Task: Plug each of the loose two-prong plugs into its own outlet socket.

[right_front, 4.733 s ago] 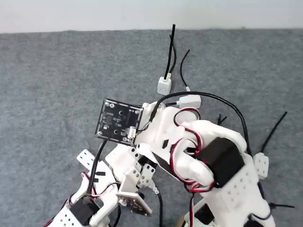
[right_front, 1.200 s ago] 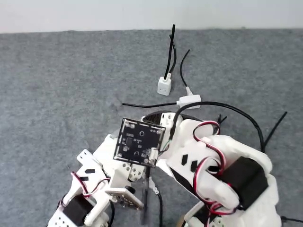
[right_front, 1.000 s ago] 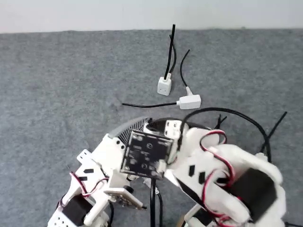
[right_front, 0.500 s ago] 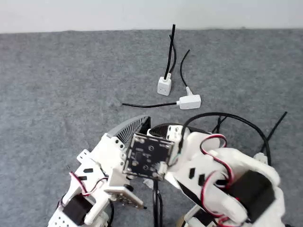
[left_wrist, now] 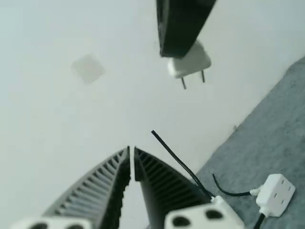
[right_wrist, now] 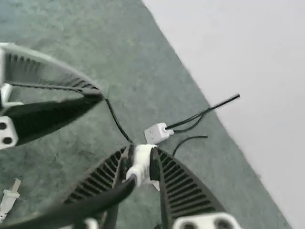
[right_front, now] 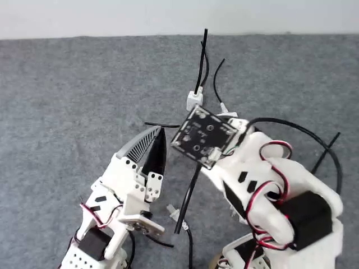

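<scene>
Currently, a white two-prong plug (right_wrist: 143,164) is being pinched betw. the fingers of the right gripper (right_wrist: 141,153), w/ its black cable (right_wrist: 86,205) trailing back along the arm. In the left wrist view this plug is being held up off the tabletop (right_front: 67,112), prongs pointing down, against the pale wall (left_wrist: 71,119).

The left gripper (left_wrist: 132,151) is being held w/ its fingers pressed almost together, only a thin slit betw. them and nothing caught there; its tips are being pointed up and away from its base.

A white outlet socket (right_front: 194,101) is lying on the tabletop towards the far edge, beyond both grippers and apart from the held plug, its black cord (right_front: 201,61) running off towards the wall. A second small white plug (right_front: 173,212) is lying loose on the tabletop betw. the two arms.
</scene>
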Controlling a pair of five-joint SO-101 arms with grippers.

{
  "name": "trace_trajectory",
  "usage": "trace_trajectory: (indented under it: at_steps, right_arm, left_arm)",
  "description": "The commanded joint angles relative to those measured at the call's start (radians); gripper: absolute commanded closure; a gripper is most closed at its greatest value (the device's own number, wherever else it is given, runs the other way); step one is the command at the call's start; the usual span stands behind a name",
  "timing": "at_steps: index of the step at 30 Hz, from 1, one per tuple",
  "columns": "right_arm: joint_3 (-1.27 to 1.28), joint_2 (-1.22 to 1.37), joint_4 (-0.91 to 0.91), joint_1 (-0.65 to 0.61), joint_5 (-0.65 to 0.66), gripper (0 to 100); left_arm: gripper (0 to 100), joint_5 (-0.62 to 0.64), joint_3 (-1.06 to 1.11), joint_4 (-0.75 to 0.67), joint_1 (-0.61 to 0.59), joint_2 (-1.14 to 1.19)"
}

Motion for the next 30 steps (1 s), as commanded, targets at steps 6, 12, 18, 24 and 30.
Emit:
trace_trajectory:
  at_steps: [6, 12, 18, 24, 30]
  right_arm:
    - [-0.063, -0.010, -0.016, 0.251, -0.097, 99.0]
    - [-0.063, 0.058, -0.016, 0.507, -0.140, 99.0]
    - [-0.064, 0.295, -0.013, 0.702, -0.140, 99.0]
    - [-0.064, 0.539, 0.074, 0.774, -0.005, 99.0]
    - [-0.074, 0.651, 0.084, 0.872, 0.285, 99.0]
  left_arm:
    - [99, 0.218, -0.077, -0.025, -0.201, -0.015]
    - [99, 0.361, -0.140, 0.054, -0.396, -0.014]
    - [99, 0.387, -0.225, 0.250, -0.430, -0.014]
    - [99, 0.384, -0.214, 0.334, -0.463, -0.012]
    - [99, 0.384, -0.226, 0.293, -0.489, 0.160]
